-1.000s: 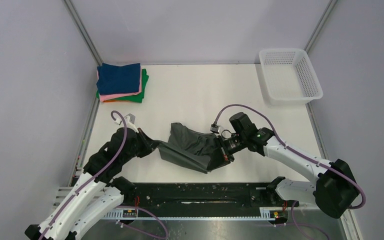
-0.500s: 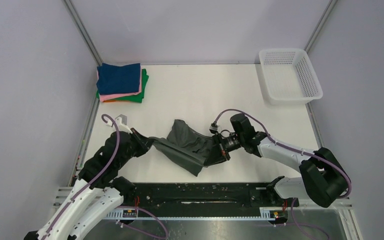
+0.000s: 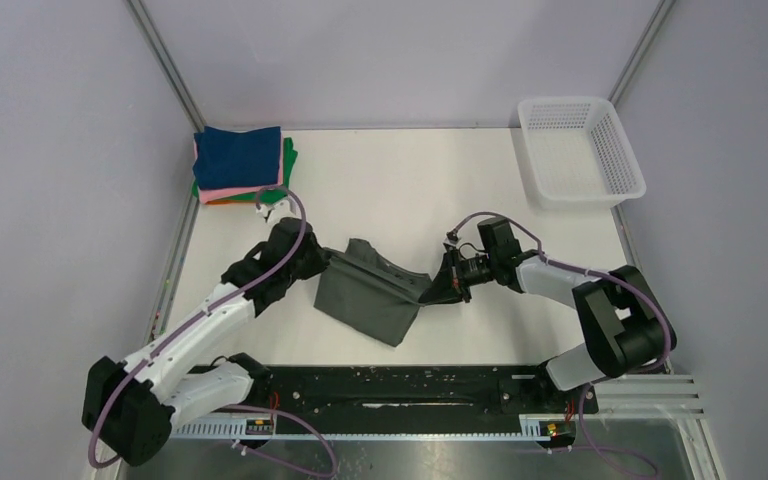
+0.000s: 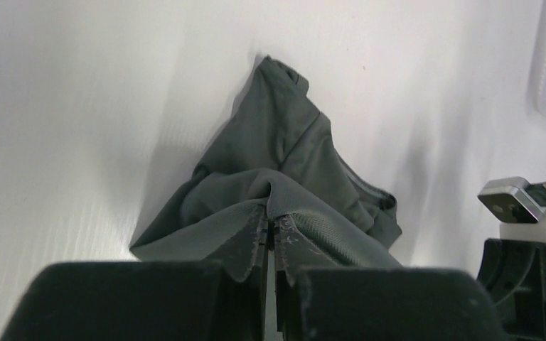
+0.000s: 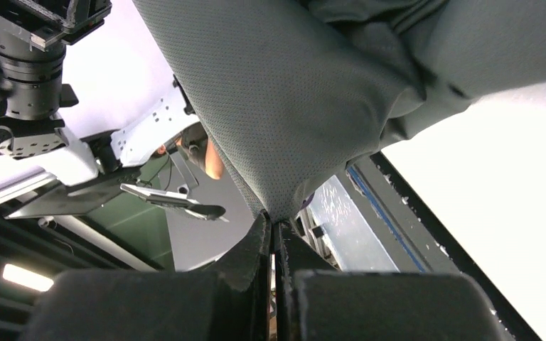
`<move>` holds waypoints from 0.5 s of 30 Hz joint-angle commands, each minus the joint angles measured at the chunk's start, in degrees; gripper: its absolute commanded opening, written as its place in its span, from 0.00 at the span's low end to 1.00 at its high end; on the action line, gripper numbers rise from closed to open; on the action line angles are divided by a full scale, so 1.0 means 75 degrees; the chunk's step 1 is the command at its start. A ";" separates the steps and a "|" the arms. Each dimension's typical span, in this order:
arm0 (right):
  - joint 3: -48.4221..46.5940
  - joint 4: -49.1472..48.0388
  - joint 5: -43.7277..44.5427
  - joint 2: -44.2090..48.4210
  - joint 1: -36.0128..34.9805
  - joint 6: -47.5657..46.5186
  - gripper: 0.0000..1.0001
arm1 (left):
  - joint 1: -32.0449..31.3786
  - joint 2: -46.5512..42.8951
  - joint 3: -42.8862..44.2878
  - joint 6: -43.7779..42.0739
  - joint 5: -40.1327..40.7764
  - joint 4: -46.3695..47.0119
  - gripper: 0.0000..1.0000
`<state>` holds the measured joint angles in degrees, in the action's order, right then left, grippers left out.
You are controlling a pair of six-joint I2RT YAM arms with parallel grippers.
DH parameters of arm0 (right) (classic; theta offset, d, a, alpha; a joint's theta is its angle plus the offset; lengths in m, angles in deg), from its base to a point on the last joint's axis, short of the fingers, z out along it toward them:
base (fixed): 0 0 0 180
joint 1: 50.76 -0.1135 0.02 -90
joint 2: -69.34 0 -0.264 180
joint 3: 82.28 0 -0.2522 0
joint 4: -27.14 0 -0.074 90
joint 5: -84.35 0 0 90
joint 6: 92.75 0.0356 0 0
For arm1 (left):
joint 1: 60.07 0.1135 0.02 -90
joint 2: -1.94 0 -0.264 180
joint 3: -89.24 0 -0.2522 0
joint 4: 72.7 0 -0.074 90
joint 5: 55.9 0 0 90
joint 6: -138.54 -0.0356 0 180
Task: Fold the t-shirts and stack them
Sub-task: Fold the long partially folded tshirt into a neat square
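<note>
Between the two arms, toward the near middle of the tabletop (image 3: pixel 410 185), the left tool (image 3: pixel 322 264) is pressed together on the left edge of the dark grey-green t-shirt (image 3: pixel 368 297). In the left wrist view its two black fingers (image 4: pixel 245 245) meet with a fold of the cloth nipped between their tips. The right tool (image 3: pixel 430 292) is likewise pinching the shirt, at its right edge. From the right wrist camera the fingers (image 5: pixel 252 249) close on a point of the fine-textured cloth, which spreads away from the tips in a broad sheet.

The shirt is drawn between the two tools, unfolded and bunched. Its far part lies crumpled on the tabletop with wrinkles running toward the right tool, and a flatter panel reaches toward the near edge. Whether that near panel rests on the surface or hangs just above it, I cannot tell.

Well apart, in the far left corner, a stack of folded shirts sits on the tabletop. The navy blue shirt (image 3: pixel 238 155) is on top, the pink shirt (image 3: pixel 240 190) under it, and a thin edge of the orange shirt (image 3: pixel 222 201) and the green shirt (image 3: pixel 290 160) show below. At the far right corner stands a white mesh basket (image 3: pixel 620 150).
</note>
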<state>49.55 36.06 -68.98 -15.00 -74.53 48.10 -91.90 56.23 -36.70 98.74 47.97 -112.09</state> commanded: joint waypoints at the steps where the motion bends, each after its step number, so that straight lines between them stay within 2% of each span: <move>1: -0.0556 0.0541 -0.0084 -0.0446 0.0240 -0.0434 0.00 | 0.0363 0.1045 0.0850 -0.0353 0.0786 0.1072 0.00; 6: -0.0866 0.0838 0.0053 -0.0935 0.0493 -0.0594 0.01 | 0.0563 0.2272 0.1237 -0.0481 0.0357 0.1521 0.00; 9: -0.1053 0.0957 0.0115 -0.1215 0.0664 -0.0656 0.05 | 0.0702 0.2897 0.1548 -0.0459 0.0252 0.1514 0.00; 14: -0.1502 0.1395 0.0400 -0.1683 0.0928 -0.1042 0.07 | 0.0910 0.3799 0.2123 -0.0584 -0.0206 0.1490 0.06; 15: -0.1613 0.1567 0.0500 -0.1753 0.0988 -0.1180 0.11 | 0.0919 0.3949 0.2205 -0.0628 -0.0286 0.1553 0.09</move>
<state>40.89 41.24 -66.69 -26.30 -68.91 43.70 -87.16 83.11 -24.99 96.22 44.91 -104.63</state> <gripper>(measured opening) 0.068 0.060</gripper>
